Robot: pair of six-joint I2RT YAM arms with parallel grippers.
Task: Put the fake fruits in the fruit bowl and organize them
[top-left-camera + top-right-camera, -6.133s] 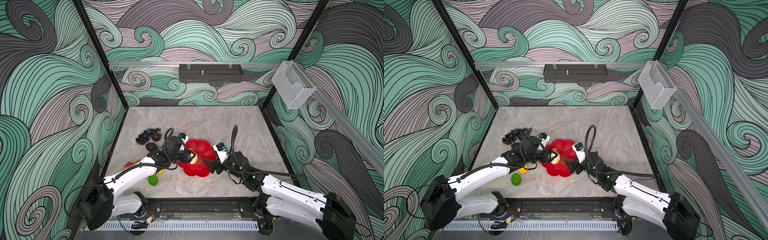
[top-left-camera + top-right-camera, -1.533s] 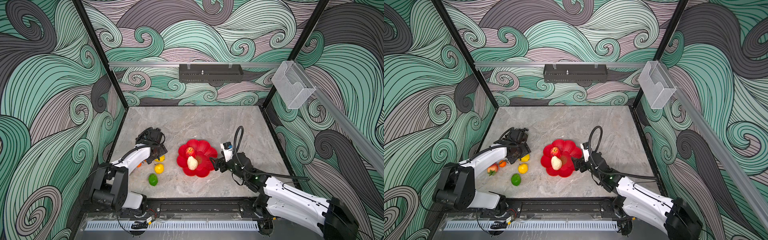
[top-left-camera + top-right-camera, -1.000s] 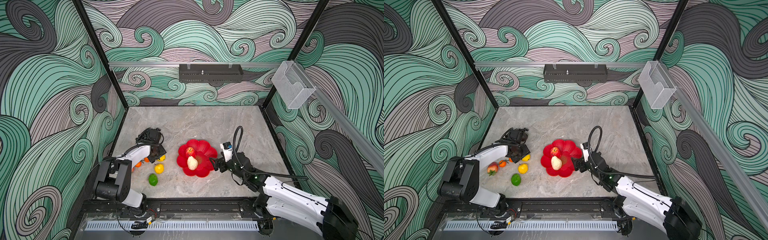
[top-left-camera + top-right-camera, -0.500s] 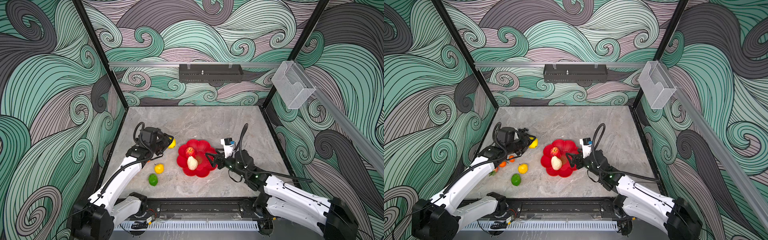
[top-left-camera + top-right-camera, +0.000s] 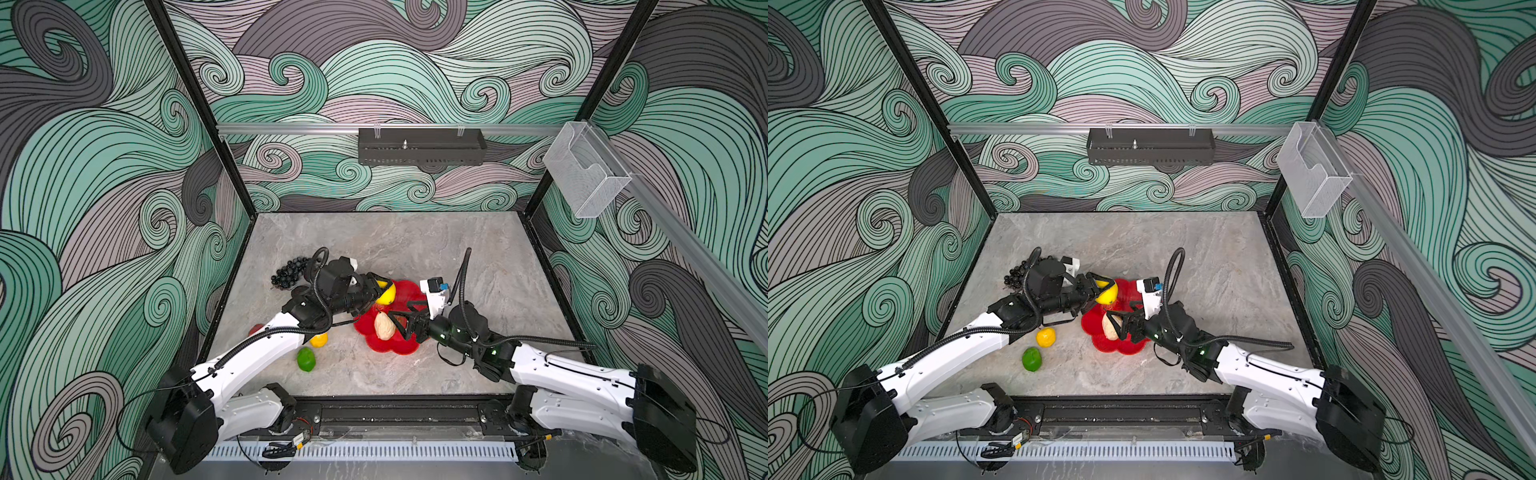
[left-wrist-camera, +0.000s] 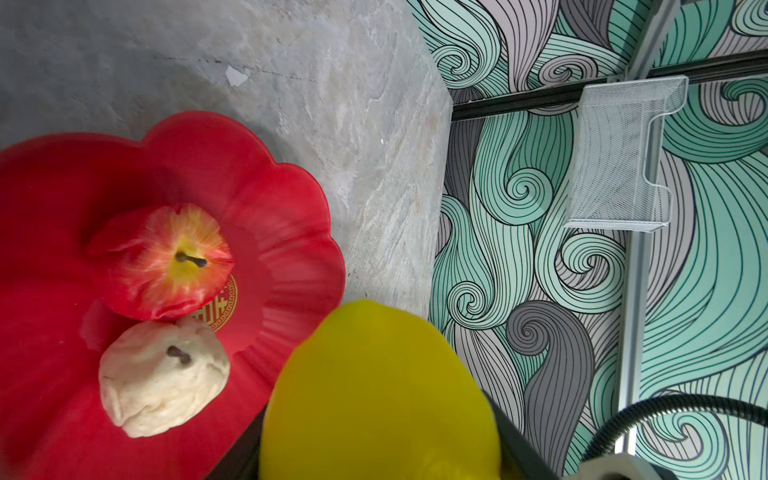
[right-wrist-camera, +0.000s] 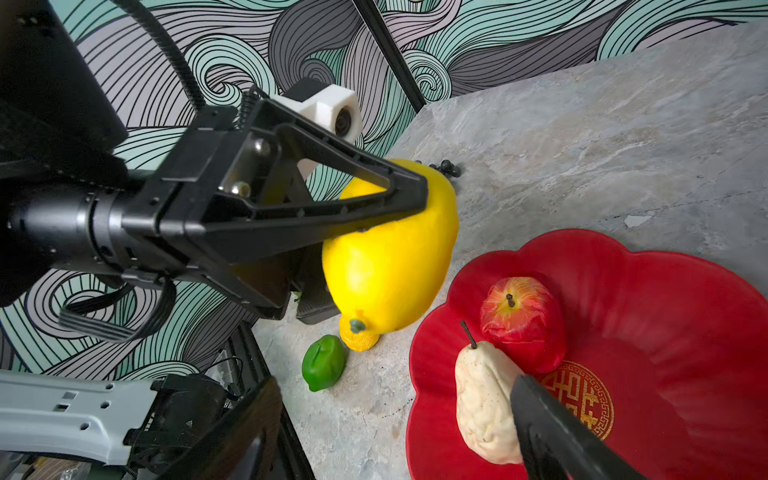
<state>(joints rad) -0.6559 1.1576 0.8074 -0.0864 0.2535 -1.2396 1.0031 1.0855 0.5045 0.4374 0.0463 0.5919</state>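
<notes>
Enclosure walls (image 5: 415,62) on three sides: printed swirl pattern in teal, grey and mauve with black linework. Black corner posts (image 5: 199,108) at the back. Tabletop (image 5: 395,241) grey marble-look, matte. Aluminium rail (image 5: 291,129) across the back wall carries a black perforated tray (image 5: 422,147). White wire-mesh box (image 5: 582,174) hangs on the right-side rail (image 5: 685,257). White slotted strip (image 5: 374,451) along the front edge. Lighting even, shadows soft.

Left wrist view: glossy yellow plastic lemon (image 6: 378,395) runs off the frame edge, covers left gripper (image 5: 383,291) jaws. Top views: shallow red scalloped bowl (image 5: 399,349) partly under that gripper; blue-black grape bunch (image 5: 1014,276) half behind left arm (image 5: 967,345); reddish fruit (image 5: 255,329) unidentifiable.
</notes>
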